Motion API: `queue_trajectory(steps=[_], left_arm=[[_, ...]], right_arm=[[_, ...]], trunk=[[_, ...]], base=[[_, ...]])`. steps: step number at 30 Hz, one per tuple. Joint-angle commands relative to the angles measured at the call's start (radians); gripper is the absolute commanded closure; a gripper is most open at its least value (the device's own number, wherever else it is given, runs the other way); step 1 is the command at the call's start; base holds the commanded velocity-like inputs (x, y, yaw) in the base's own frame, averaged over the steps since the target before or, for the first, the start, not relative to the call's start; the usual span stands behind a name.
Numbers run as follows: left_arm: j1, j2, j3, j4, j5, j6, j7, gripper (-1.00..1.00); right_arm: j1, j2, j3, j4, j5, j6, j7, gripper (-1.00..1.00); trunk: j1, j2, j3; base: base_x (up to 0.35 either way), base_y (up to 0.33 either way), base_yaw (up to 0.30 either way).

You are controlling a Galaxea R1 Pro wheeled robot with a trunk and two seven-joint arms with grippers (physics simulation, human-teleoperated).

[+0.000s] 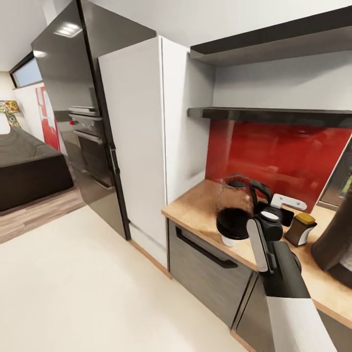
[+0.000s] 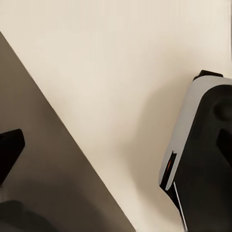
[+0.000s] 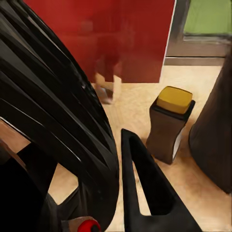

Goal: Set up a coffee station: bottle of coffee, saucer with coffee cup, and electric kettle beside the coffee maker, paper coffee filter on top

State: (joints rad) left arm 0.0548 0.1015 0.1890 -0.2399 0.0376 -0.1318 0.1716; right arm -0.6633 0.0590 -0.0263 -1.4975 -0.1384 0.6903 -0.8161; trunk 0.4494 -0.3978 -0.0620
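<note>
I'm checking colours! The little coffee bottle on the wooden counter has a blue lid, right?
Not quite. The coffee bottle does stand on the wooden counter, but its lid is yellow, not blue. The right wrist view shows it best.

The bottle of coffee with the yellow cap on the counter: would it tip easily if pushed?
Probably yes: the bottle of coffee stands upright, taller than wide, so a push near its cap may topple it. A low push would more likely slide it on the smooth wooden countertop.
</note>
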Motion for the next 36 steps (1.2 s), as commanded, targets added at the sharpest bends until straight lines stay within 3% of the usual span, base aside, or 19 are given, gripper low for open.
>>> queue_trajectory(steps=[1,11,21,36], left_arm=[[0.003,0.001,-0.001,-0.002,0.003,-0.002,0.002,-1.00],[0.005,0.003,-0.005,-0.001,0.001,-0.002,0.002,-1.00],[0.005,0.003,-0.008,-0.002,0.001,-0.002,0.002,-1.00],[0.005,0.002,-0.008,-0.002,0.001,-0.003,0.002,-1.00]], right_arm=[[-0.001,0.001,0.000,-0.001,-0.006,0.000,-0.032,1.00],[-0.001,0.001,0.000,0.000,-0.005,-0.001,-0.060,1.00],[-0.001,0.002,0.002,0.000,-0.006,-0.002,-0.060,1.00],[-0.001,0.002,0.007,0.005,-0.009,-0.003,-0.059,1.00]], trunk=[[0.001,-0.002,-0.002],[0.001,-0.002,-0.002],[0.001,-0.002,-0.002],[0.001,-0.002,-0.002]], base=[[0.000,0.000,-0.267],[0.157,0.121,-0.246],[0.006,0.005,-0.034],[-0.042,0.000,-0.252]])
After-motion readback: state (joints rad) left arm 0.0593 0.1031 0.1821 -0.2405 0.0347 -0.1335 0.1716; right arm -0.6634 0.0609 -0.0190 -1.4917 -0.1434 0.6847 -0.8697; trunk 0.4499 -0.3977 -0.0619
